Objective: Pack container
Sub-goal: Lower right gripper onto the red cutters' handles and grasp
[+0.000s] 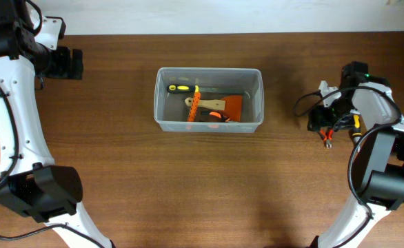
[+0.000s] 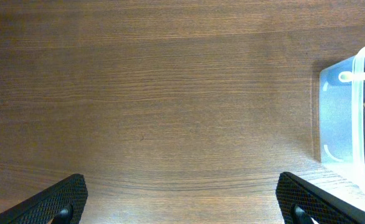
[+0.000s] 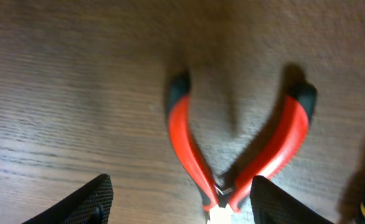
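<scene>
Here the container point(image 1: 209, 126) sits mouth upward, its long axis running left-right.

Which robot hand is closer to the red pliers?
Right. The right gripper sits directly over the red pliers, open fingers either side. The left gripper is far off, on the other side of the container.

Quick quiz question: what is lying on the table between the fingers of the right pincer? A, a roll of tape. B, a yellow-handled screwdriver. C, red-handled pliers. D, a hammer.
C: the right wrist view shows red-handled pliers lying on the wooden table between the spread fingers of the right pincer, outside the clear container.
</scene>
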`<state>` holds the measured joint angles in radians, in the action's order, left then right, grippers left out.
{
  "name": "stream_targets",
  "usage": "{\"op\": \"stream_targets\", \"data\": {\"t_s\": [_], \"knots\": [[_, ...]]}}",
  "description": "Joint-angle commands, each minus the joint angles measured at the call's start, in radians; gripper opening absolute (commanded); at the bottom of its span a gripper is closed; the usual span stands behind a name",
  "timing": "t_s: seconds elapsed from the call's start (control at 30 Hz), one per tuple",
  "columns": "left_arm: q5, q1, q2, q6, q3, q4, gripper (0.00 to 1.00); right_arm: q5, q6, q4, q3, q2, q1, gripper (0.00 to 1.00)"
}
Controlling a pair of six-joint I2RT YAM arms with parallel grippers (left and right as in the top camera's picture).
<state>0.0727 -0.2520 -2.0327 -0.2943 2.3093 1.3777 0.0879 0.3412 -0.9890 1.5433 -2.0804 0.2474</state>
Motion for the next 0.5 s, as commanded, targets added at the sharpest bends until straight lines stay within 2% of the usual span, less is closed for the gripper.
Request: {"op": "stream_targets", "data": {"t_s": [0.0,0.13,0.23,0.47], "knots": [[0.010,-0.002,0.028,0.010,0.013,0.000,0.99,0.008,0.021,0.020,-0.007,-0.004,-0.018,0.71],[0.010,-0.002,0.028,0.010,0.013,0.000,0.99,0.004,0.021,0.044,-0.007,-0.004,-0.017,0.70],[0.010,-0.002,0.028,0.010,0.013,0.000,0.99,-0.014,0.021,0.047,-0.007,-0.006,-0.016,0.65],[0.010,-0.002,0.028,0.010,0.013,0.000,0.99,-0.002,0.021,0.046,-0.007,-0.055,-0.024,0.65]]}}
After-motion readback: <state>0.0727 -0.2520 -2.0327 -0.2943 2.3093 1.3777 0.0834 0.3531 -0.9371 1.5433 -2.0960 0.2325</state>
